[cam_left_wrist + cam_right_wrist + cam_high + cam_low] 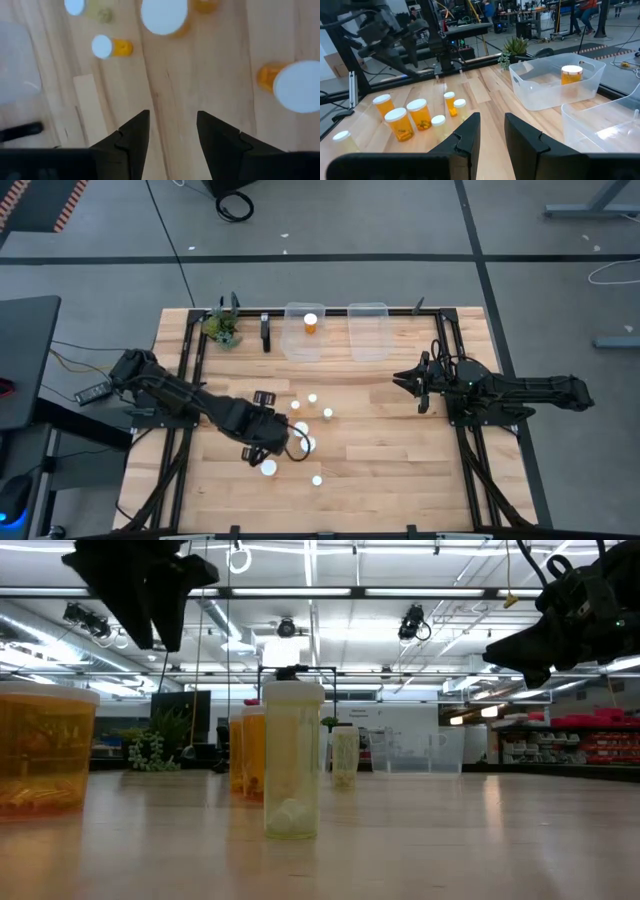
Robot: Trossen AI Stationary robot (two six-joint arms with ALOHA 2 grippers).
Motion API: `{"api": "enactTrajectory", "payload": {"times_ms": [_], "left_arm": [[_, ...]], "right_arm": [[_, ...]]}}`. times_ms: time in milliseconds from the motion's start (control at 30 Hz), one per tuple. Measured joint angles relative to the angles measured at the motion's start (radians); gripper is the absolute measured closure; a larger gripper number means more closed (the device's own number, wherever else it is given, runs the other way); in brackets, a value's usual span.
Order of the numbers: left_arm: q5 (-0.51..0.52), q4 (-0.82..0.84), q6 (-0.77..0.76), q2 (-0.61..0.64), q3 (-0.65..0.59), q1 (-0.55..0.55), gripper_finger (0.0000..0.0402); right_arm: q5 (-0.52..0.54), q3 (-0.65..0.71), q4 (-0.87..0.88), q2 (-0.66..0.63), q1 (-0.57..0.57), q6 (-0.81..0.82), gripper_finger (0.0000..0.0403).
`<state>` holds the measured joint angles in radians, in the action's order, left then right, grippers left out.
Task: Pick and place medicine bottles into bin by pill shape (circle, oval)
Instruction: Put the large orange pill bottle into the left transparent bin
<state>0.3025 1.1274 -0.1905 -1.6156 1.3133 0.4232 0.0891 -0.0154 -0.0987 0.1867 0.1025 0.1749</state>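
Wooden slats of the table (380,430) fill my top-down feed, with a workshop floor around it; my low view shows shelving and lights in the room beyond. At the far edge sit two clear bins; the left bin (303,331) already holds one orange bottle (311,322), the right bin (367,330) looks empty, which I take as the two shape groups. The remaining bottles (305,425) stand upright in a loose cluster in the near-left part of the table, white caps up, so I can take them from above. My left gripper (278,432) hangs over that cluster; through its wrist camera its fingers (134,137) stand apart with bare wood between them, holding nothing, bottles just ahead. My right gripper (412,383) waits on the right side, aimed left across the table, fingers (467,131) nearly together with nothing between them. A small plant (222,326) sits at the far-left corner. I cannot read any label or writing on the bottles or bins
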Motion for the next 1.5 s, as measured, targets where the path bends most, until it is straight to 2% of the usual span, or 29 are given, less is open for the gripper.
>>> {"api": "enactTrajectory", "payload": {"times_ms": [200, 367, 600, 1000, 1200, 1500], "left_arm": [[0.014, -0.100, -0.072, 0.123, -0.207, 0.034, 0.0230], [-0.033, -0.203, -0.187, 0.236, -0.369, 0.066, 0.0230], [-0.046, -0.292, -0.333, 0.261, -0.501, 0.146, 0.0223], [-0.077, -0.458, -0.396, 0.252, -0.524, 0.225, 0.0115], [-0.097, -0.549, -0.387, 0.197, -0.524, 0.251, 0.0107], [-0.104, -0.692, -0.342, 0.116, -0.524, 0.261, 0.0118]], "right_arm": [[0.000, 0.000, 0.000, 0.000, 0.000, 0.000, 0.0308], [0.000, 0.000, -0.001, 0.004, 0.000, 0.000, 0.0308], [0.000, 0.000, 0.000, 0.007, 0.000, 0.000, 0.0308], [0.000, 0.000, 0.000, 0.009, 0.000, 0.000, 0.0308], [0.000, 0.000, 0.000, 0.009, 0.000, 0.000, 0.0308], [0.000, 0.000, 0.000, 0.009, 0.000, 0.000, 0.0308]]}}
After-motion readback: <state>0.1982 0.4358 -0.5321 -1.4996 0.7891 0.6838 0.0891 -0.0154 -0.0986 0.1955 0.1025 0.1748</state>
